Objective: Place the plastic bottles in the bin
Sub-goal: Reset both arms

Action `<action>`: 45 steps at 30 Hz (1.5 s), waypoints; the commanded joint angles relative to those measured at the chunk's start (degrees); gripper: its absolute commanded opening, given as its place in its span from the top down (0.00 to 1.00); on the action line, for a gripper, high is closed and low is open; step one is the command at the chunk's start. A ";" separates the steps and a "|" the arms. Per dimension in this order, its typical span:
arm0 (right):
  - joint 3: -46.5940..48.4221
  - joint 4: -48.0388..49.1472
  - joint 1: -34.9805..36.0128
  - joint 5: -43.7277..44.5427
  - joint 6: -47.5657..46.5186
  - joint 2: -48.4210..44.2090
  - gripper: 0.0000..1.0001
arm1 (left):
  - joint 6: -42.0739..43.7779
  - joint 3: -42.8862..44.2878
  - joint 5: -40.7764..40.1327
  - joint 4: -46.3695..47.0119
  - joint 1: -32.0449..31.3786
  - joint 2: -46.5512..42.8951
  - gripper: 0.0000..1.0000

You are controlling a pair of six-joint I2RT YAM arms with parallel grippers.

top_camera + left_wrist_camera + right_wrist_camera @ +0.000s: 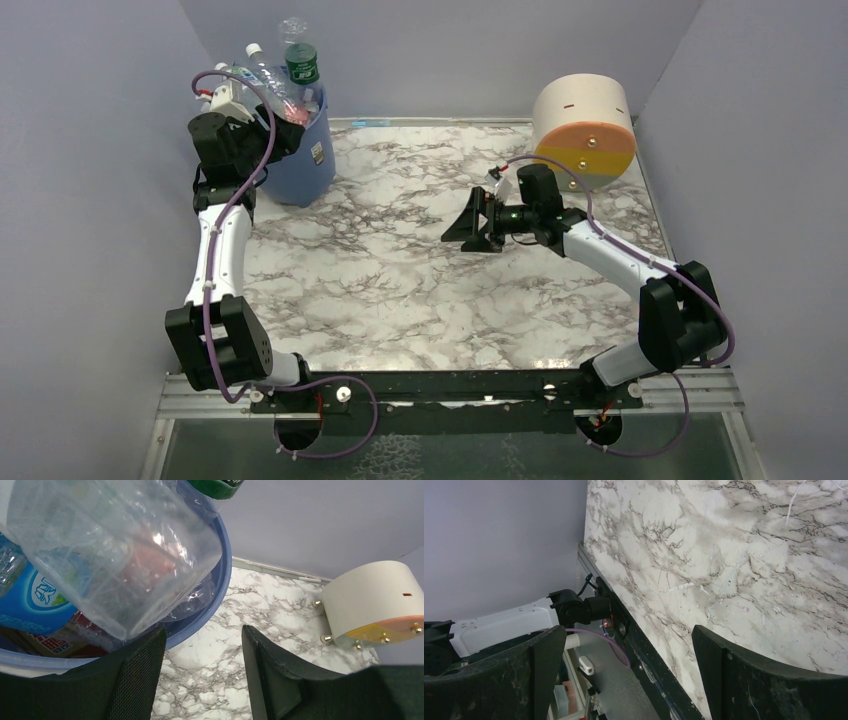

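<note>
The blue bin (308, 168) stands at the table's far left corner, piled with plastic bottles (285, 95); a green-labelled one (300, 60) sticks up above the rest. My left gripper (268, 138) hovers at the bin's near rim. In the left wrist view its jaws (202, 630) stand apart with only marble between them. A clear crumpled bottle (115, 555) lies on the pile just above the left finger, beside a blue-labelled bottle (40, 600) and over the bin's rim (216, 597). My right gripper (470, 228) (629, 635) hangs open and empty over the table's middle right.
A cream, orange and yellow drum (585, 130) (375, 602) lies on its side at the far right corner. Grey walls close in the table on three sides. The black mounting rail (450, 385) runs along the near edge.
</note>
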 commanded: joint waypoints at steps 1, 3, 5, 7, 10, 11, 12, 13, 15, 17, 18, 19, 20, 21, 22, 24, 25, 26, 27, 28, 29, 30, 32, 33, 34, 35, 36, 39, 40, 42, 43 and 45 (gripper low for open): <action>-0.55 1.28 -0.38 -1.72 0.34 -1.26 0.00 | 0.71 0.42 1.02 0.04 -0.03 -0.15 0.38; -0.51 1.25 -0.38 -1.66 0.34 -1.48 0.00 | 0.71 1.41 1.51 -0.58 0.00 -0.79 0.38; -0.51 1.17 -0.41 -1.59 0.43 -1.49 0.00 | 0.58 2.52 2.05 -1.23 0.02 -1.45 0.38; -0.59 1.24 -0.39 -1.55 0.56 -1.46 0.00 | 0.44 3.60 2.63 -2.10 -0.02 -2.05 0.38; -0.77 1.50 -0.32 -1.63 0.78 -1.45 0.01 | -0.01 4.99 4.04 -2.83 0.03 -2.84 0.37; -0.84 1.56 -0.31 -1.63 0.85 -1.45 0.00 | -0.18 5.37 4.51 -3.01 -0.01 -3.03 0.37; -0.86 1.56 -0.30 -1.63 0.82 -1.46 0.00 | -0.36 5.69 4.94 -3.14 0.01 -3.36 0.37; -0.86 1.60 -0.30 -1.70 0.86 -1.52 0.00 | -0.54 6.16 5.26 -3.40 0.01 -3.75 0.36; -0.93 1.54 -0.30 -1.72 0.87 -1.55 0.00 | -0.70 6.97 5.76 -3.92 0.00 -4.40 0.35; -0.93 1.45 -0.30 -1.77 0.87 -1.62 0.01 | -0.75 8.86 6.01 -4.93 -0.04 -5.19 0.34; -0.90 1.51 -0.30 -1.80 0.87 -1.71 0.01 | -0.68 9.60 6.17 -5.56 -0.04 -5.52 0.33; -0.94 1.49 -0.30 -1.81 0.85 -1.74 0.01 | -0.62 10.22 6.23 -6.22 0.02 -5.90 0.31; -0.90 1.51 -0.30 -1.81 0.79 -1.72 0.00 | -0.52 10.87 6.24 -6.93 0.01 -6.22 0.30; -0.87 1.43 -0.30 -1.74 0.72 -1.78 0.00 | -0.33 11.41 6.20 -7.75 0.02 -6.60 0.29; -0.78 1.43 -0.30 -1.72 0.58 -1.76 0.00 | -0.18 11.80 6.16 -8.43 -0.01 -7.00 0.26; -0.48 0.99 -0.30 -1.43 0.04 -1.72 0.00 | 0.35 12.40 5.79 -9.89 0.01 -7.74 0.23; -0.38 0.89 -0.30 -1.42 -0.09 -1.60 0.01 | 0.75 12.54 5.51 -10.77 -0.01 -8.14 0.22; -0.30 0.94 -0.30 -1.46 -0.14 -1.53 0.00 | 1.07 12.49 5.34 -11.39 -0.02 -8.58 0.22; -0.23 0.91 -0.30 -1.47 -0.17 -1.39 0.01 | 1.35 12.28 5.09 -11.91 -0.05 -9.09 0.22; -0.17 0.90 -0.31 -1.46 -0.26 -1.25 0.00 | 1.62 12.07 4.86 -12.37 -0.02 -9.53 0.21; -0.04 0.76 -0.30 -1.35 -0.48 -1.15 0.00 | 2.05 11.78 4.65 -12.82 -0.04 -9.97 0.20; 0.08 0.59 -0.30 -1.17 -0.62 -1.04 0.00 | 2.31 11.50 4.33 -13.44 -0.01 -10.41 0.19; 0.26 0.62 -0.30 -1.04 -0.92 -0.86 0.01 | 2.56 10.78 3.76 -14.27 -0.01 -11.28 0.14; 0.39 0.51 -0.30 -0.90 -1.15 -0.85 0.00 | 2.67 10.33 3.66 -14.53 -0.02 -11.74 0.13; 0.59 0.39 -0.32 -0.74 -1.49 -0.76 0.01 | 2.80 9.85 3.61 -14.75 0.03 -12.20 0.12; 0.82 0.26 -0.30 -0.49 -1.76 -0.80 0.01 | 2.89 9.25 3.60 -14.87 -0.04 -12.71 0.11; 0.95 0.21 -0.30 -0.18 -2.06 -0.83 0.01 | 2.98 8.62 3.63 -15.01 -0.03 -13.21 0.10; 1.16 0.24 -0.30 0.51 -2.74 -0.92 0.01 | 3.74 7.55 3.46 -16.23 0.08 -14.56 0.07; 1.08 0.39 -0.30 0.60 -2.93 -0.88 0.01 | 3.99 7.54 3.31 -16.82 0.04 -15.13 0.06; 0.91 0.82 -0.30 0.80 -3.48 -0.83 0.01 | 4.37 5.02 2.90 -17.71 0.01 -16.55 0.01; 0.83 1.13 -0.30 0.95 -3.78 -0.77 0.01 | 4.43 4.25 2.66 -18.11 0.06 -17.36 0.01; 0.64 1.79 -0.30 1.70 -4.51 -0.92 0.00 | 4.16 2.39 2.14 -18.77 0.08 -18.99 0.01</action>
